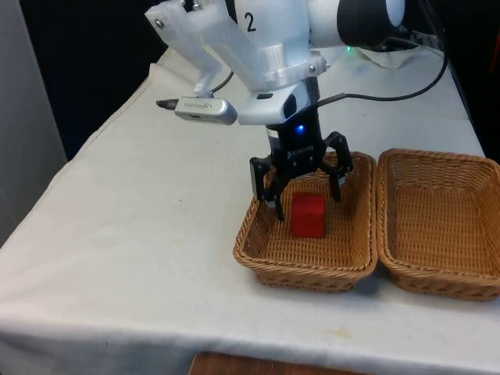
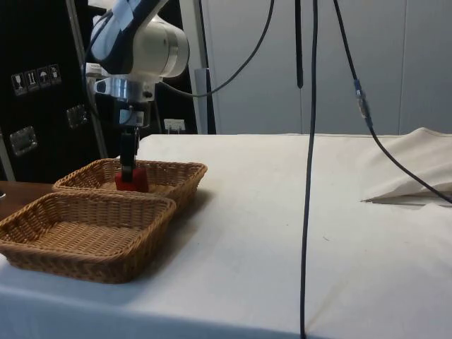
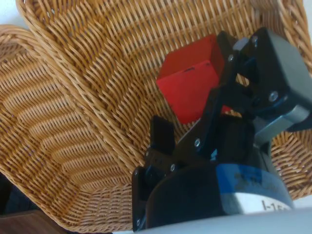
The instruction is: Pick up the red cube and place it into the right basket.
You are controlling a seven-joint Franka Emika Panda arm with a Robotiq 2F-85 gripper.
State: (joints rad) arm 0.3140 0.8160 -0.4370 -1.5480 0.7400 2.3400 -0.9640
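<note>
The gripper (image 1: 305,193), jaws apart, straddles the red cube (image 1: 308,215) inside the basket (image 1: 301,269) beside the empty basket (image 1: 437,277), apparently needing only to rise clear.

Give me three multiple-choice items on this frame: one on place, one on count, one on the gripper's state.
1. Where is the red cube?
A. on the cloth
B. in the basket on the front view's left
C. in the other basket

2. How many baskets stand on the table?
A. one
B. two
C. three

3. How is the gripper?
A. open around the cube
B. shut above the cloth
C. far from both baskets

Answers: 1 B, the cube sits on that basket's floor. 2 B, two stand side by side. 3 A, its fingers straddle the cube with gaps.
</note>
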